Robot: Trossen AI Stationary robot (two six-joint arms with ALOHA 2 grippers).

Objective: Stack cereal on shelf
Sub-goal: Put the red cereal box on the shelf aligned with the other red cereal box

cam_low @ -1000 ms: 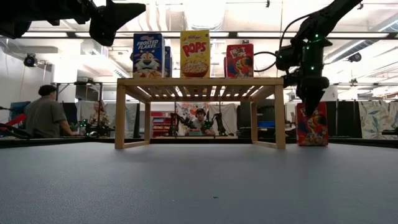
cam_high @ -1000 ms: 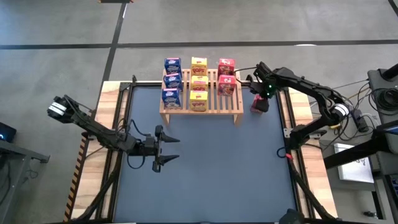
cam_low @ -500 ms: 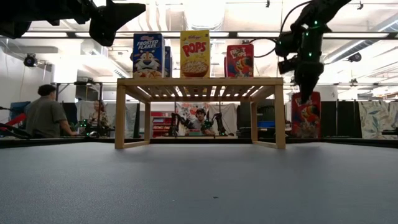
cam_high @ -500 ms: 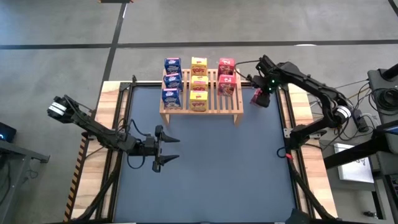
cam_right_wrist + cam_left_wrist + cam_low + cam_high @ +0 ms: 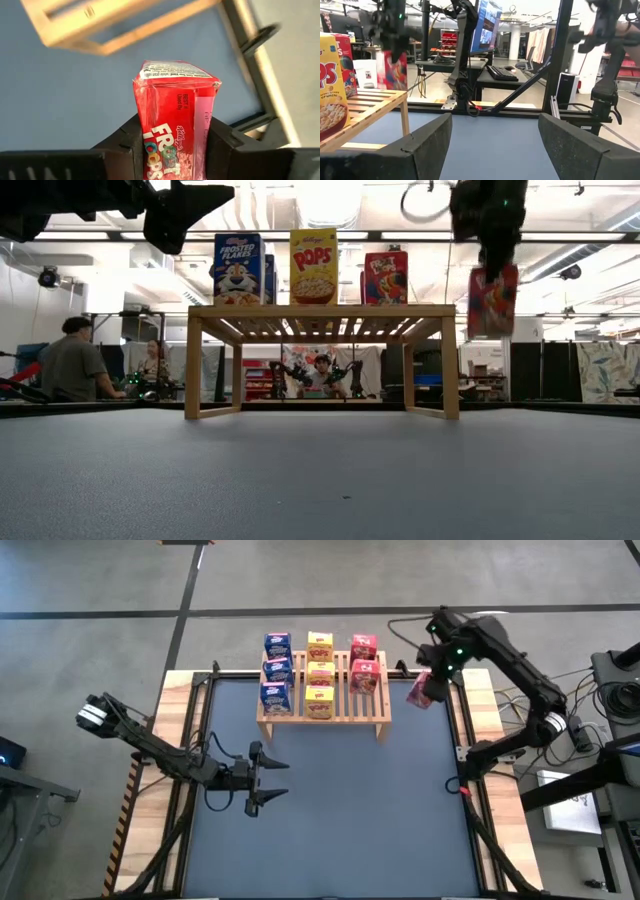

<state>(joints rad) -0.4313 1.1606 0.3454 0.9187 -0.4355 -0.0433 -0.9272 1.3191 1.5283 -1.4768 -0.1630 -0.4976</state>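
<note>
The wooden slatted shelf [image 5: 322, 708] stands at the table's far side. On it stand three blue boxes [image 5: 276, 668], three yellow boxes [image 5: 319, 671] and two red boxes [image 5: 364, 660], each on its base. My right gripper [image 5: 430, 682] is shut on a third red cereal box [image 5: 492, 300], in the air just right of the shelf's right end, about level with the boxes on top. My left gripper [image 5: 278, 783] hovers open and empty over the table's left half, pointing right. My right gripper pinches the red box between its two fingers [image 5: 125, 142], on two opposite sides at its upper end [image 5: 170, 135]. The fingers come from above, pointing down. The box hangs below them, lifted clear of the table and slightly tilted, its printed front toward the table's near edge.
The shelf's near right slats [image 5: 368, 705], in front of the two red boxes, are bare. A black metal frame [image 5: 462, 730] runs along the table's sides. People sit in the room beyond the far edge [image 5: 72, 365].
My right gripper has gone straight up with the red box, which stood on the table beside the shelf's right leg a second ago. The box now hangs clear of the table, about level with the boxes on the shelf, and has tipped slightly.
</note>
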